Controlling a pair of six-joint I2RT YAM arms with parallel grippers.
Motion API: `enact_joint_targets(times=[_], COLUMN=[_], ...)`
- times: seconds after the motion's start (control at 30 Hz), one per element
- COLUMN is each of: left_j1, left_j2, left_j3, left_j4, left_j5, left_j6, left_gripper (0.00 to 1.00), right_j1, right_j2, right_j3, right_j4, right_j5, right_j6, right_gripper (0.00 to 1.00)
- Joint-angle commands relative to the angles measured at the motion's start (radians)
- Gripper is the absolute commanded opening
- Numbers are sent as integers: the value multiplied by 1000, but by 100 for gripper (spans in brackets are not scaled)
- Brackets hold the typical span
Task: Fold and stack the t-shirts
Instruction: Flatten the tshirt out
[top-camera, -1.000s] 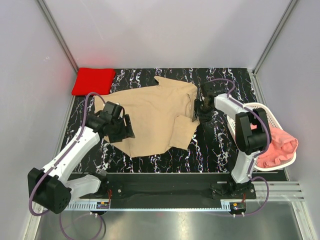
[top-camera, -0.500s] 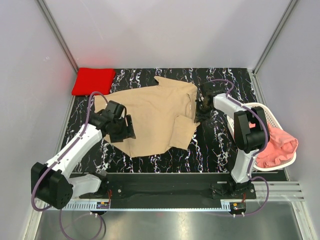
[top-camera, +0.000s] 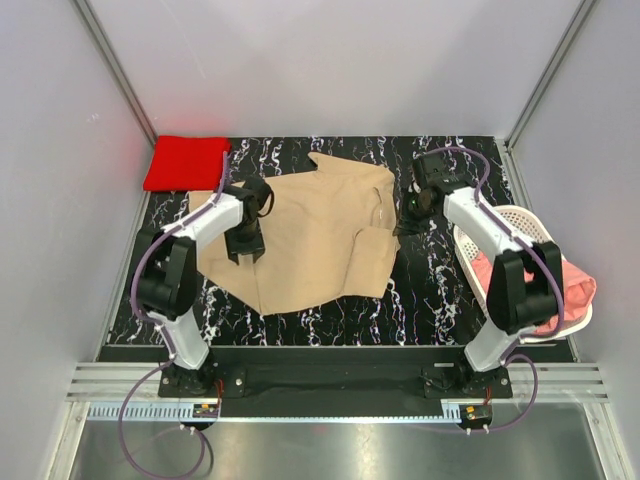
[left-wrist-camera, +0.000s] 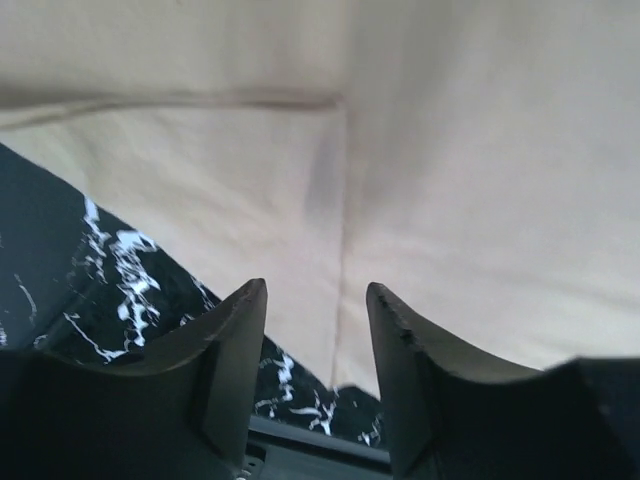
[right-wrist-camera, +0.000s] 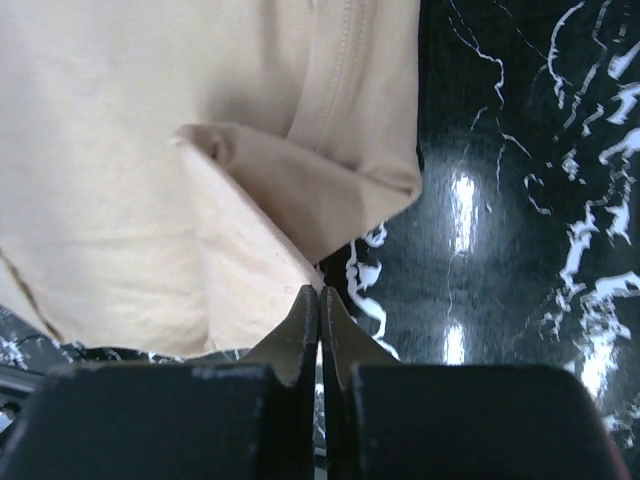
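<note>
Tan t-shirt (top-camera: 310, 235) lies spread on the black marbled tabletop (top-camera: 440, 290), between the two arms, with its right side partly turned in on itself as a loose flap (top-camera: 372, 255). It is not yet folded. A red t-shirt (top-camera: 187, 163) sits as a neat folded square in the far left corner, right beside the tan one. A pink t-shirt (top-camera: 565, 290) is bunched in the white basket (top-camera: 522, 215) at the right edge.

The left pincer (top-camera: 246, 245) hangs over the left part of the tan cloth. Its fingers are spread apart with nothing between them. The wrist view shows a straight seam (left-wrist-camera: 340, 200) running away from the gap, and the cloth's edge with bare tabletop just to the left.

The right pincer (top-camera: 408, 222) is over bare tabletop just beside the shirt's right edge, fingers pressed together. The corner of the turned-in flap is pinched between them.

The step in hand looks like straightening or folding the tan shirt. What matters is that the cloth lies to the left of the right pincer, with the flap's corner in its grip. The left pincer is already above the cloth, near its left border. Each arm is nearer its own side, so a two-sided fold toward the middle seems the natural next move. The loose flap may bunch if dragged.
</note>
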Motion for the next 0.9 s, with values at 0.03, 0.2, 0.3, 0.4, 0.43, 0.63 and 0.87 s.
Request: enact_joint_targets(times=[0.03,0.2,0.3,0.4,0.43,0.63,0.87], left_j1=[70,107,107,105,105,105,105], left_j2=[89,179,179,164,150,138,204], left_j3=[85,131,136,121,118,122,147], left_j4=[0,1,21,50,67,95,76], left_j5=[-97,-64,-54,-14,-8,28,29], left_j6=[17,23,22,17,17,18,15], left_gripper=[44,40,37,38,38,42,42], right_j1=[6,6,6,8,6,8,6], right_j2=[-141,-192,-210,-205,-202,-185,-172], right_j3=[-55,-100,-115,-120,-120,-106,-103], right_j4=[-32,-35,-34,-32,-29,-20,-17], right_j5=[-1,-5,-5,-7,-10,-19,-22], right_j6=[18,22,22,21,19,18,10], right_gripper=[0,0,0,0,0,0,0])
